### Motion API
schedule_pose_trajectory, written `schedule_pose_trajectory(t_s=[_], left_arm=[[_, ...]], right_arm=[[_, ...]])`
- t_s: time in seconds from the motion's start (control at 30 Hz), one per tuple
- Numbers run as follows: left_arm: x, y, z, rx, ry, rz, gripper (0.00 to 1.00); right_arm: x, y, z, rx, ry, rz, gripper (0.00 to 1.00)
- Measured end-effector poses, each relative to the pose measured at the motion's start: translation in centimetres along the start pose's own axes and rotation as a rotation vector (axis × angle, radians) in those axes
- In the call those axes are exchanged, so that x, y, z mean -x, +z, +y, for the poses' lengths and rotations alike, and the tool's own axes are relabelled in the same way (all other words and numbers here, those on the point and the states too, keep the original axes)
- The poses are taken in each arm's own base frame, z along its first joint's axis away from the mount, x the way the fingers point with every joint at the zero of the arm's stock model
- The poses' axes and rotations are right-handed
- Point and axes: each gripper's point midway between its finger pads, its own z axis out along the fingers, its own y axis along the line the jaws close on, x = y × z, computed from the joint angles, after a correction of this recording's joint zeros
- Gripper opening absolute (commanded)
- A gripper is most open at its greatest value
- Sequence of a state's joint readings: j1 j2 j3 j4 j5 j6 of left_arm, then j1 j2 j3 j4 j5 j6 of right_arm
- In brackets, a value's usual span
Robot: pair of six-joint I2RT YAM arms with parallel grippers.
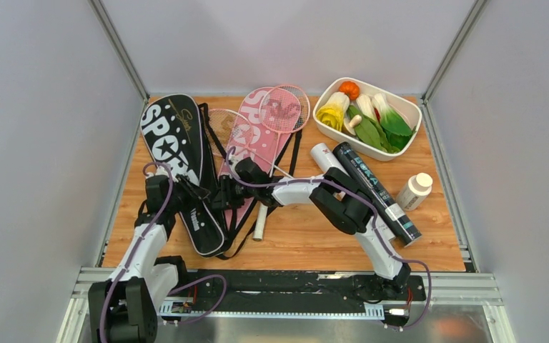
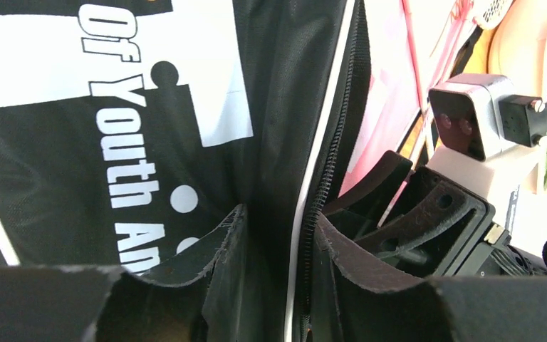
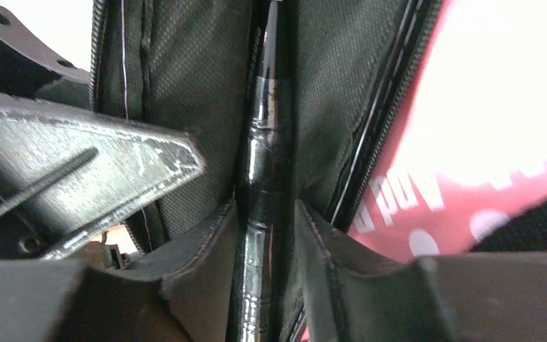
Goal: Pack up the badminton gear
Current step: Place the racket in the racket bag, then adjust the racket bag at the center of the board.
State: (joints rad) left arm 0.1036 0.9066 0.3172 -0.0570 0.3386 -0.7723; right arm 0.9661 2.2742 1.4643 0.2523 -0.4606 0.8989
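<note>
The black cover lies flat on the wooden surface at about 10 o'clock from its middle, its wide "SPORT" end toward 12 o'clock and its narrow end toward 6 o'clock. The pink cover lies just beside it toward 3 o'clock, with a pink-framed racket resting across its upper part. A white racket handle pokes out near the middle of the surface.

Both arms meet at the right edge of the black cover. In the left wrist view, the left end effector has its fingers apart, with a fold of the cover's black fabric and its zipper edge running up between them; whether the pads press that fabric cannot be told. In the right wrist view, the right end effector has its fingers standing on either side of a glossy black shaft that lies in a crease of the black fabric; they sit close against it, but a firm clamp cannot be told.

A black tube and a white tube lie side by side at about 3 o'clock. A white bowl of toy vegetables sits at 1 o'clock, and a small white bottle stands at 3 o'clock, near the black tube.
</note>
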Motion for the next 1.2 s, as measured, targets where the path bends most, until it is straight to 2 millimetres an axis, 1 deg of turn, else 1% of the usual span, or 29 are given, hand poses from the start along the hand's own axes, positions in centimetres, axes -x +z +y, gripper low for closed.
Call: schedule_pose_trajectory(t_s=[0.1,0.13,0.23,0.33,0.4,0.47,0.57,0.63,0.7,0.83,0.9,0.97,1.07,1.13,1.17,1.2], left_arm=[[0.3,-0.3,-0.5,0.009,0.018,0.017,0.45],[0.4,-0.4,-0.6,0.013,0.023,0.02,0.48],[1.2,-0.8,-1.2,0.024,0.045,0.015,0.49],[2.2,-1.2,-1.6,0.041,0.063,-0.002,0.49],[3.1,-1.4,-1.9,0.059,0.078,-0.024,0.48],[3.8,-1.6,-1.8,0.079,0.093,-0.048,0.45],[4.7,-1.6,-1.3,0.12,0.111,-0.083,0.39],[5.0,-1.4,-0.6,0.152,0.119,-0.093,0.38],[4.8,-0.9,-0.1,0.171,0.119,-0.079,0.37],[3.7,0.6,1.0,0.185,0.099,-0.02,0.37],[2.8,1.4,1.6,0.189,0.081,0.017,0.37],[2.4,2.0,1.8,0.184,0.068,0.037,0.37],[2.6,2.6,1.8,0.174,0.066,0.04,0.37],[2.6,2.8,1.7,0.171,0.066,0.043,0.37],[2.6,2.8,1.7,0.172,0.066,0.042,0.37],[2.6,2.8,1.7,0.173,0.066,0.042,0.36]], right_arm=[[0.3,-1.3,-0.3,-0.026,-0.015,-0.018,0.46],[0.3,-1.7,-0.4,-0.036,-0.02,-0.021,0.49],[0.9,-2.9,-0.6,-0.058,-0.031,-0.039,0.59],[1.5,-3.9,-0.9,-0.09,-0.044,-0.06,0.67],[2.0,-4.3,-1.2,-0.107,-0.055,-0.078,0.71],[2.5,-4.5,-1.4,-0.12,-0.066,-0.091,0.74],[3.1,-4.7,-1.8,-0.143,-0.091,-0.102,0.75],[4.0,-4.9,-1.6,-0.15,-0.11,-0.114,0.75],[5.4,-4.7,-0.5,-0.134,-0.14,-0.139,0.73],[8.9,-3.3,2.0,-0.076,-0.203,-0.194,0.7],[10.1,-2.4,2.3,-0.063,-0.218,-0.212,0.7],[10.4,-1.5,1.8,-0.069,-0.22,-0.214,0.71],[10.1,-0.2,-0.5,-0.113,-0.207,-0.199,0.73],[9.6,0.6,-2.4,-0.154,-0.2,-0.187,0.73],[9.5,0.9,-3.1,-0.164,-0.199,-0.183,0.73],[9.7,1.2,-3.0,-0.156,-0.2,-0.183,0.72]])
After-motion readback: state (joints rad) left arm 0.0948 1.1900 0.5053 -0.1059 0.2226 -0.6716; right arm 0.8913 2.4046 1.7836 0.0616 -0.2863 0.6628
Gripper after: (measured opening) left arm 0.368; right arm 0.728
